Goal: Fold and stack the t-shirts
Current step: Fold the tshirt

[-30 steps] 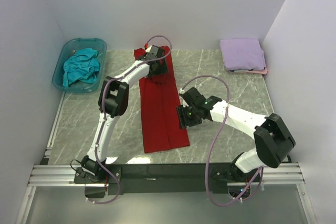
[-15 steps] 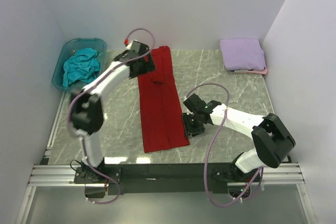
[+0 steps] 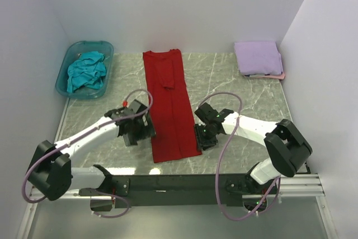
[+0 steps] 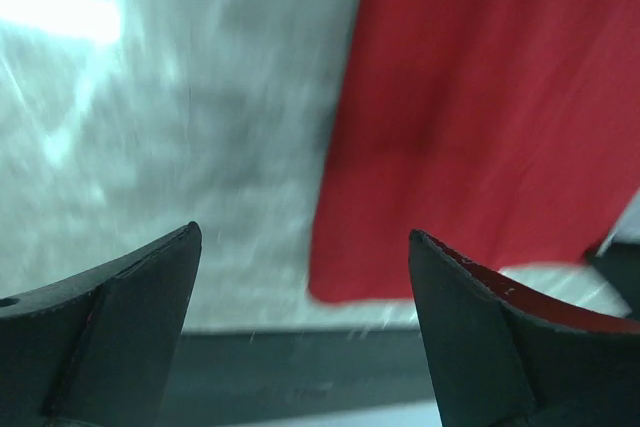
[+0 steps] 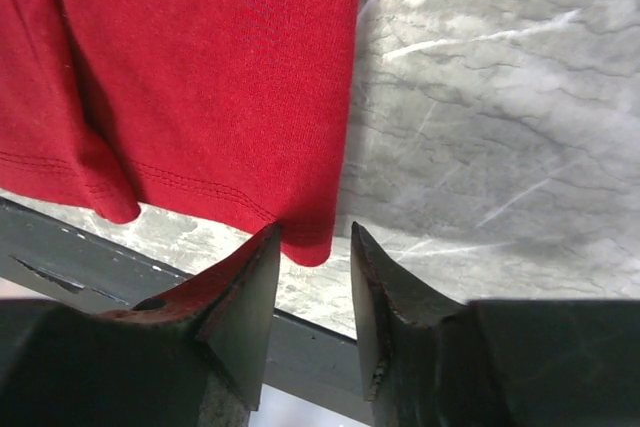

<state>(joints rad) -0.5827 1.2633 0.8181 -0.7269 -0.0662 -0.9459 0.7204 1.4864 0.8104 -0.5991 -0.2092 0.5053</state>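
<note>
The deep red t-shirt lies folded into a long narrow strip down the middle of the table. My left gripper hovers just left of its near end, jaws wide open and empty; in its wrist view the red t-shirt fills the upper right, apart from the gripper. My right gripper is at the strip's near right corner. In its wrist view the narrowed jaws straddle that hemmed corner of the shirt, with a gap still showing. A lavender t-shirt lies folded on a pale pink one. The teal t-shirt is crumpled.
The teal shirt sits inside a translucent blue-green tub at the back left. The folded pile is in the back right corner against the wall. A dark rail runs along the table's near edge, close to both grippers.
The left arm swung from the strip's far end to its near left side, leaving the far end flat. The right gripper slid to the near right corner, jaws narrowing.
</note>
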